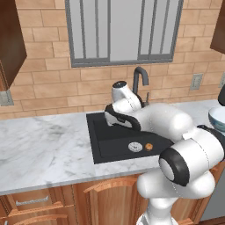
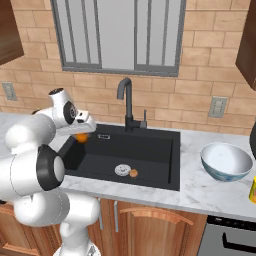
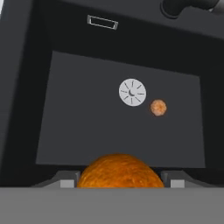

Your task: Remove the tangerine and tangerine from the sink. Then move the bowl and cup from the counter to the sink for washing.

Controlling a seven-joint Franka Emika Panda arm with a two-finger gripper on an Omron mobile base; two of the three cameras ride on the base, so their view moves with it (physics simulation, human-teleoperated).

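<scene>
Bright orange tangerine (image 3: 120,170) is being held between the hand's (image 3: 119,183) part-open fingers above the large black sink (image 2: 160,165) — the duller tan-orange tangerine (image 3: 158,107) is lying beside the silver drain disc (image 3: 132,92).

Between the gripper (image 3: 119,183) fingers sat the bright orange tangerine (image 3: 119,173), its lower half cut off at the bottom of the hand view, so the finger contact could not be made out. In the right base view that fruit peeked out just below the hand, mostly hidden by it. Well to the gripper's right, the bowl (image 1: 218,117) was whole in view and the yellow cup (image 2: 252,191) was cropped by the picture's edge. The arm covered the sink's (image 1: 110,147) right part in the left base view.
</scene>
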